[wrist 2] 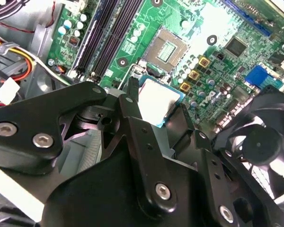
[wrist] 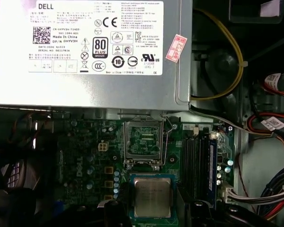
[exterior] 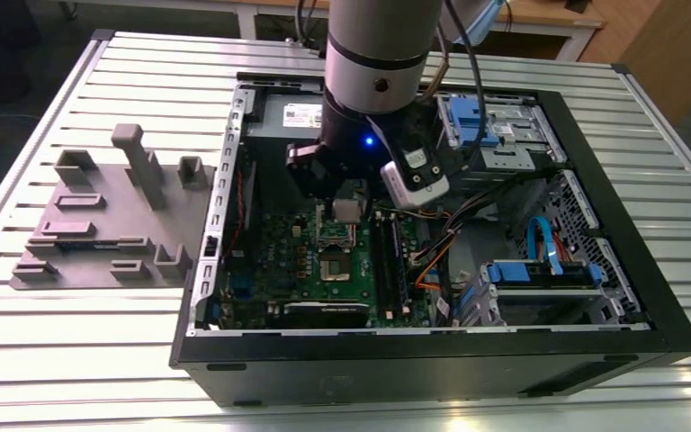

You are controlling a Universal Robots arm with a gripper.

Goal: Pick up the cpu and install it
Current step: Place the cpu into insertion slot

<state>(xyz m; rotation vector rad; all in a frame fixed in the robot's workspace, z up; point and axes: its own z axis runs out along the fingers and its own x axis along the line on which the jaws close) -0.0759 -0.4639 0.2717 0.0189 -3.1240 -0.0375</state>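
Observation:
The cpu (wrist: 152,196) is a small square chip with a pale silvery top and a blue-green rim. My gripper (wrist 2: 157,101) is shut on it, one black finger (wrist 2: 131,94) on each side. It hangs just above the green motherboard (exterior: 309,270), beside the open socket (wrist: 144,139) and not over it. That socket's metal frame surrounds a dark greenish centre (wrist 2: 168,47). In the exterior view the arm reaches down into the open computer case, with the cpu (exterior: 348,210) under the gripper (exterior: 345,214) and right by the socket (exterior: 336,238).
The grey power supply (wrist: 85,47) sits close beyond the socket. Memory slots (wrist: 199,161) and loose cables (wrist: 270,189) run alongside, and a black fan (wrist 2: 260,142) is near. Blue drive bays (exterior: 489,121) sit at the case's right side in the exterior view. A grey fixture plate (exterior: 105,216) lies outside the case on the table.

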